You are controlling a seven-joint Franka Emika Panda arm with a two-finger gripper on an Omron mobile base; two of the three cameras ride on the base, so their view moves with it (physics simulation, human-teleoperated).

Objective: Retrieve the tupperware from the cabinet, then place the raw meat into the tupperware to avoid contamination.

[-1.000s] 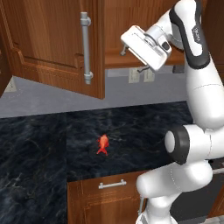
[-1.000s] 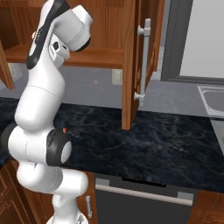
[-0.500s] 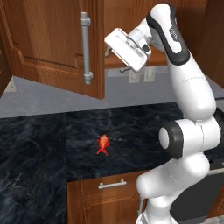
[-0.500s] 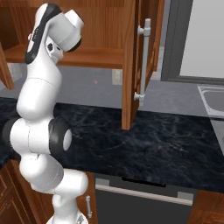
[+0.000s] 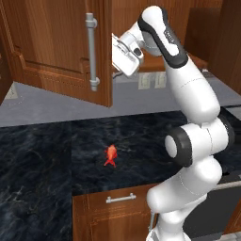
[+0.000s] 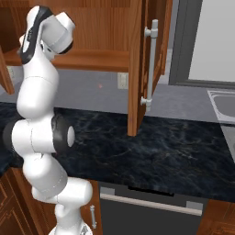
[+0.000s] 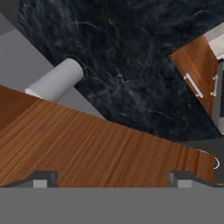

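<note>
Dark black marbled stone counter (image 5: 42,155) runs under a grey back wall, with low reddish-brown wooden drawer fronts with short silver handles (image 5: 120,198) below it. A steel sink (image 6: 225,104) sits at the counter's far right in the right base view. The large reddish-brown wooden wall cabinet (image 5: 56,52) hangs above with its panel doors swung open, long vertical silver bar handles (image 5: 92,52) on them, and its wooden shelf (image 6: 87,59) exposed. A pale grey cylinder roll (image 7: 57,81) lies on the counter by the wall in the hand view.

The small bright orange-red raw meat lump (image 5: 110,155) lies alone on the counter, well below the hand.

The white hand (image 5: 123,59) is raised to the shelf's height beside the open door's edge, jaws spread wide, gripping nothing; hand view looks at the door's inner face.
</note>
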